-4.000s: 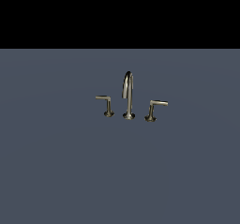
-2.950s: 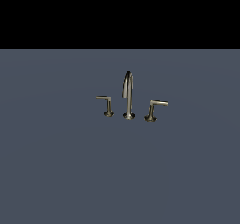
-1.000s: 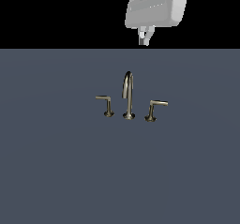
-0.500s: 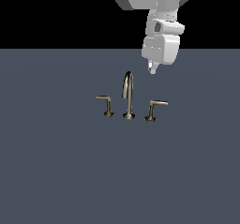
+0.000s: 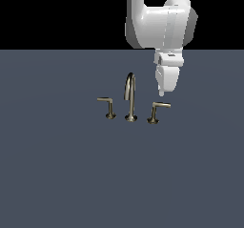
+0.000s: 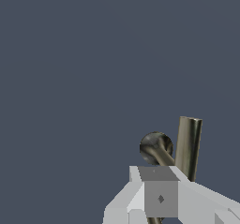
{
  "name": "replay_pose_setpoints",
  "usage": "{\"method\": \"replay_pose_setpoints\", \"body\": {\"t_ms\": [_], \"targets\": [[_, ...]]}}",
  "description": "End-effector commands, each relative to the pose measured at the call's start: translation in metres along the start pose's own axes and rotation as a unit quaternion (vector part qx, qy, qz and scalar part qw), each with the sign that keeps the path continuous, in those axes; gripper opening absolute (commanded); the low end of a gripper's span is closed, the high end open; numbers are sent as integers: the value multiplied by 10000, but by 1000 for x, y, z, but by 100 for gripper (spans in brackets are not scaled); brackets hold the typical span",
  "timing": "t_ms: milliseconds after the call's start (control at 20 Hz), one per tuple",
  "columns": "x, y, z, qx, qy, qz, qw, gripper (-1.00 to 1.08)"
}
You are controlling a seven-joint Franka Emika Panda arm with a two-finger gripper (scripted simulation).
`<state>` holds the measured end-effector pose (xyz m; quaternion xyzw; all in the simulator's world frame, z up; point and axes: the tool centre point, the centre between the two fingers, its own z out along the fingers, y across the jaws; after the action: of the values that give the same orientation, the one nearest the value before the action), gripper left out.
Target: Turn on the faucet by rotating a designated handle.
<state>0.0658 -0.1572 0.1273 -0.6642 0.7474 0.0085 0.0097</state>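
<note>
Now lowered from the upper edge of the exterior view to hang just above the thin L-shaped brass-grey lever handle (image 5: 157, 109) on the exterior view's right of the tall arched gooseneck spout (image 5: 130, 97); not yet touching it. White gripper (image 5: 162, 93) seen edge-on, jaw state impossible to tell. Judged: approach nearly done, rotation not begun. Lever's long bar roughly level, pointing toward the exterior view's right, away from the spout, atop a slanted stem with flared foot on the grey-blue surface (image 5: 57, 174).

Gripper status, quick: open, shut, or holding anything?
Gripper: cannot tell if open or shut. It holds nothing; it hangs just above the handle on the exterior view's right, apparently not touching it.
</note>
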Motion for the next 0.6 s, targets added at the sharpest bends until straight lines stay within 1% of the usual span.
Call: {"method": "replay_pose_setpoints", "body": {"t_ms": [0, 250, 550], "targets": [[7, -3, 14, 6, 52, 227, 9997, -100], [16, -5, 32, 7, 113, 488, 9987, -100], [18, -5, 36, 7, 128, 551, 9984, -100]]}}
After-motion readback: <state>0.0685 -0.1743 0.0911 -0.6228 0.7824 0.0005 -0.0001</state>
